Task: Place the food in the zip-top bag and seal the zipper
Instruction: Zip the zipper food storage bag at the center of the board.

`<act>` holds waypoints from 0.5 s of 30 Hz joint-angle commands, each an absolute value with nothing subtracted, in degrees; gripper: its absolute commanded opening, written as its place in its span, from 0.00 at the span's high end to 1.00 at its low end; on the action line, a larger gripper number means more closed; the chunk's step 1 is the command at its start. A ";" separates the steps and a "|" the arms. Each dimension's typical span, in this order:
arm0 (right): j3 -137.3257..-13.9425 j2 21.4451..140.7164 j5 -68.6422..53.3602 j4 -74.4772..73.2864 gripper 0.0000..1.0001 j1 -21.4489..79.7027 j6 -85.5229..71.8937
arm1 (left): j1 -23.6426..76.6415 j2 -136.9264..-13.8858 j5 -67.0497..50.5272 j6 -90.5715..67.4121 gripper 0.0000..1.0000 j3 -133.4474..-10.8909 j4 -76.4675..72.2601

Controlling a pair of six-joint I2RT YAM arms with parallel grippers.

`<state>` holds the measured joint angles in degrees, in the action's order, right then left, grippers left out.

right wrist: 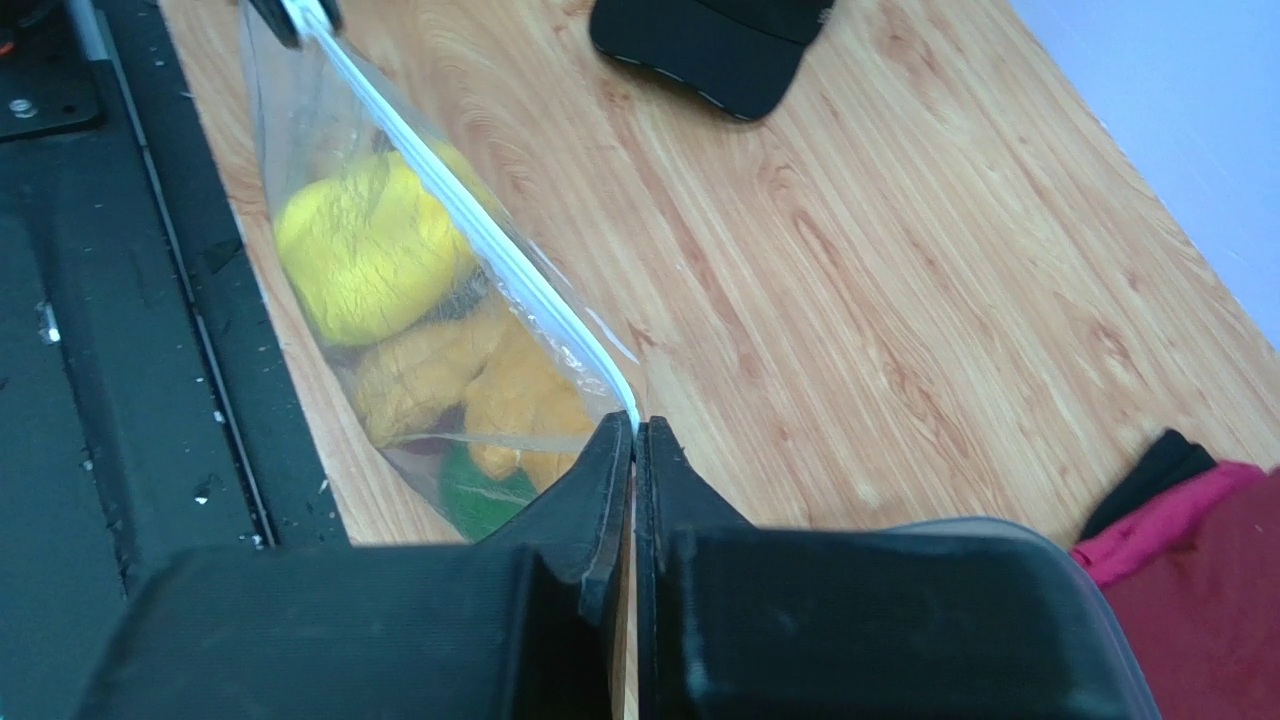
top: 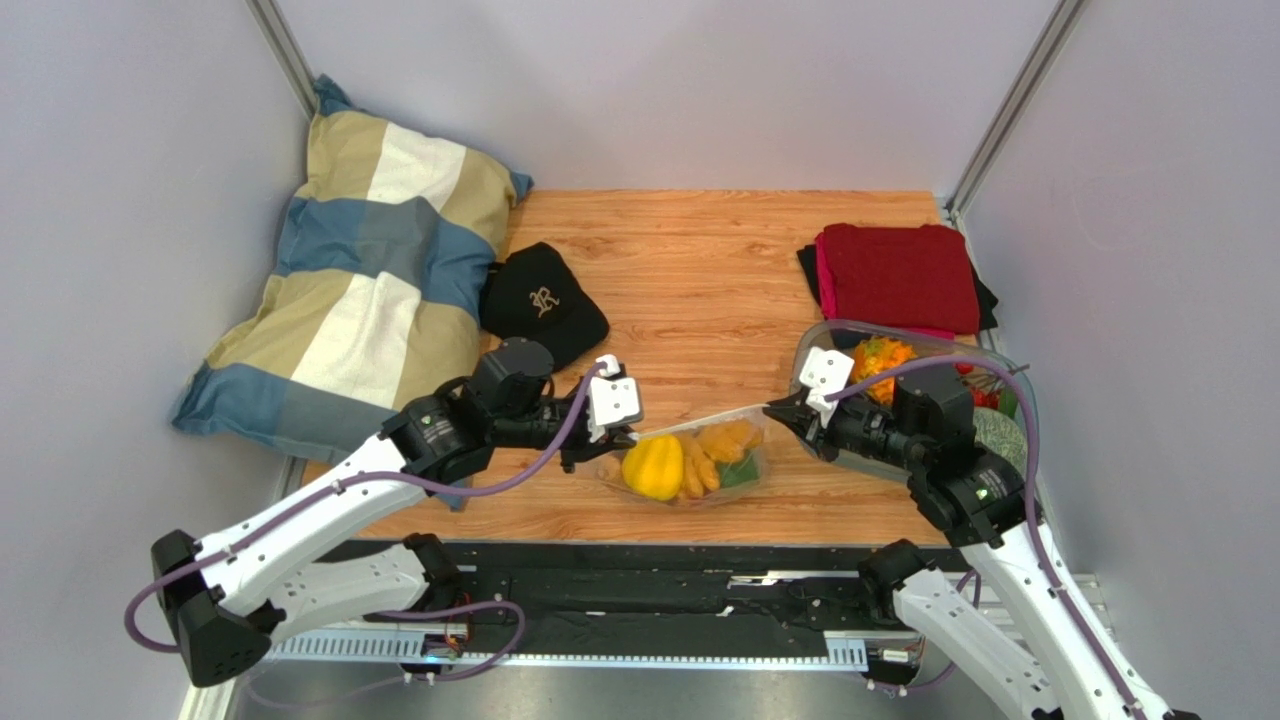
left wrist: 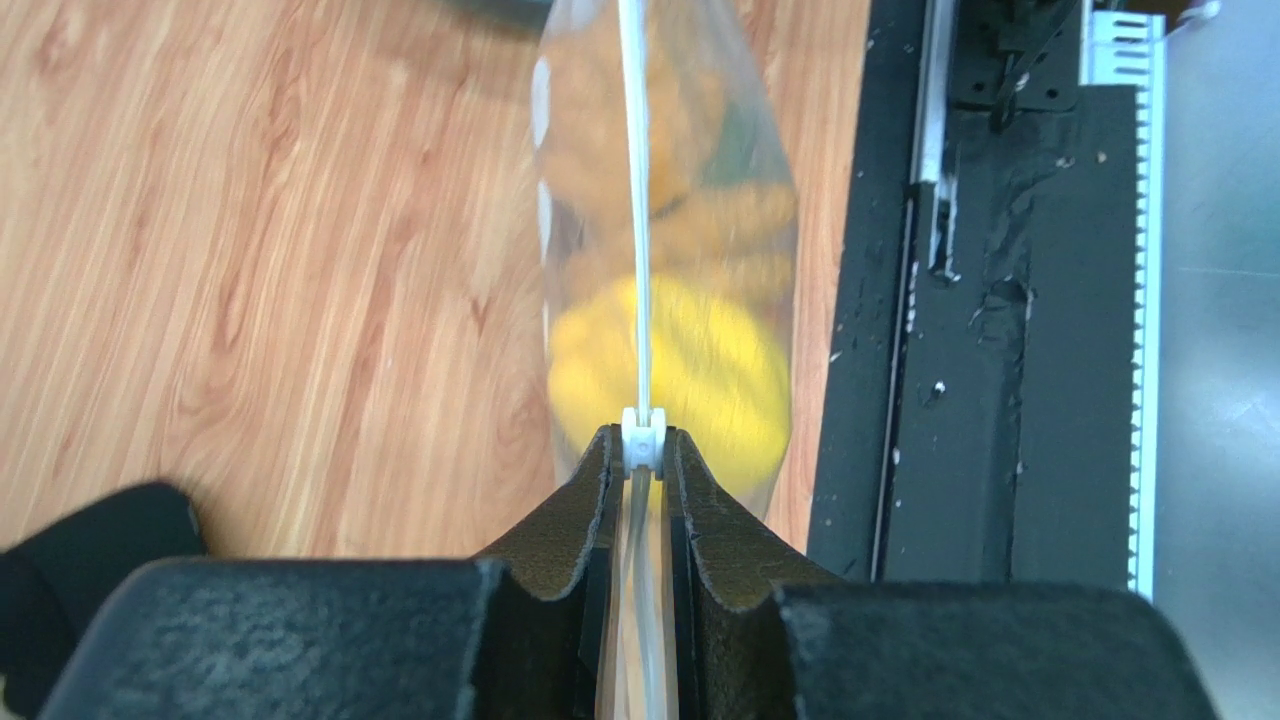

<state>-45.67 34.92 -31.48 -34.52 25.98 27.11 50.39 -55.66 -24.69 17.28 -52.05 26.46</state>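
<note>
- Holding the zip-top bag taut just above the bench: the left gripper is clamped on the zipper at its white tab, and the right gripper pinches the far end.
- With the food inside, I'd slide steadily and keep the strip tight.
- The cap and red cloth sit well apart, so nothing's in the way.

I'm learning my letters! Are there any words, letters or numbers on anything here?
"R": a curly gold mark stitched on the black fabric cap; it is small, so this reading is unsure.
Clear plastic zip-top bag: no writing that can be read.
No other writing shows in any view.
</note>
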 commanded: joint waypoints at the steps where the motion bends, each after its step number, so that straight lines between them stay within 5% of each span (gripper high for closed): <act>1: -45.53 33.05 -24.44 -33.31 1.00 24.35 25.58 | 46.51 -50.37 -22.94 19.68 0.96 -50.36 35.67; 15: -45.88 33.04 -24.08 -34.45 1.00 22.77 24.17 | 40.08 -40.08 -20.30 20.48 0.98 -50.18 44.12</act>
<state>-44.93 32.95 -27.03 -35.14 23.86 24.97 40.75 -41.23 -22.06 20.93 -49.43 39.81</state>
